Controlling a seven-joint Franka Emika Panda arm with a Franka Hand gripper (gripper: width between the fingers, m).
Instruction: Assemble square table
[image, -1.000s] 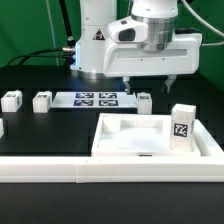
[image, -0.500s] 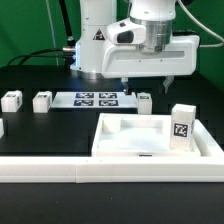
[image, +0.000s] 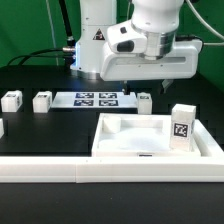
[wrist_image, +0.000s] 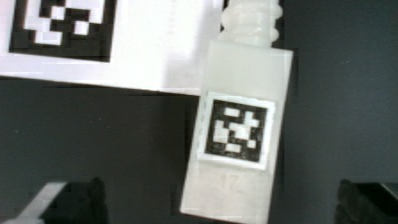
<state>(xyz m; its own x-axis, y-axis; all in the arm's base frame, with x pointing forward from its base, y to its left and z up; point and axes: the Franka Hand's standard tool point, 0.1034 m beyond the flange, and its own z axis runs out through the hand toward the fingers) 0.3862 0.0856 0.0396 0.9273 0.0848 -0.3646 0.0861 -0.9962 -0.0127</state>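
The square table top (image: 138, 137), a white slab with a raised rim, lies near the front of the table. One white tagged leg (image: 181, 124) stands on the slab's right part in the exterior view. Another leg (image: 144, 102) lies on the black table just behind the slab. My gripper (image: 144, 88) hangs open right above that leg. In the wrist view this leg (wrist_image: 240, 130) shows its tag face up and its screw end pointing away. It sits between my dark fingers (wrist_image: 61, 200), apart from both. My gripper (wrist_image: 214, 205) holds nothing.
The marker board (image: 95, 99) lies beside the leg, and its corner (wrist_image: 89, 40) touches it in the wrist view. Two loose legs (image: 11, 100) (image: 42, 101) sit at the exterior view's left, a third (image: 1, 127) at the edge. A long white rail (image: 100, 170) runs along the front.
The hand has turned and shifted slightly above the leg. The jaws stay open, and no part has moved.
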